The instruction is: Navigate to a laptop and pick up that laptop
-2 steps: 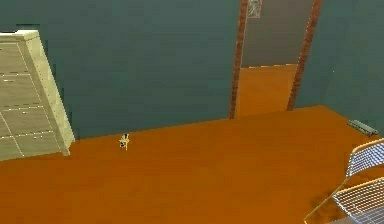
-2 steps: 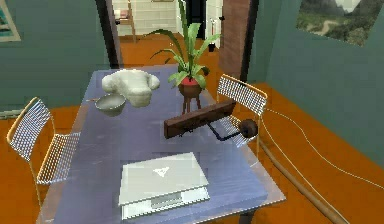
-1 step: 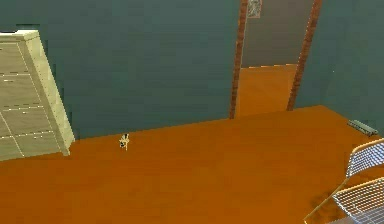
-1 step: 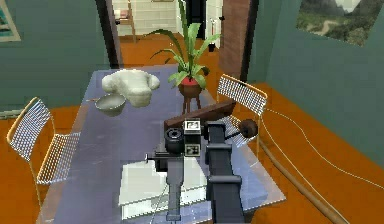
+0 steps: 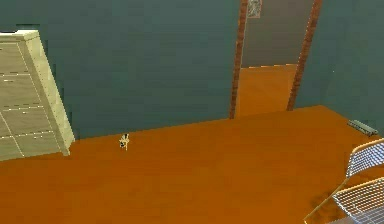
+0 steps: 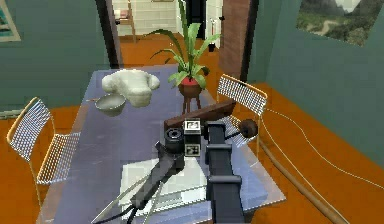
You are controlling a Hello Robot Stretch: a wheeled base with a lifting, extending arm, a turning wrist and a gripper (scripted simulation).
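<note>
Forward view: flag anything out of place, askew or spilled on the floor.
One small yellowish object sits alone on the orange floor at the foot of the wall, right of the cream drawers. It is too small to identify. Nothing looks spilled or damaged.

A flat, pale rectangular slab, seemingly the laptop with its lid down, lies on the glass desk. It rests level, toward the desk's near end.

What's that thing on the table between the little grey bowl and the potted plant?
In the arm side view, a white lumpy heap lies between the bowl and the potted plant.
</note>
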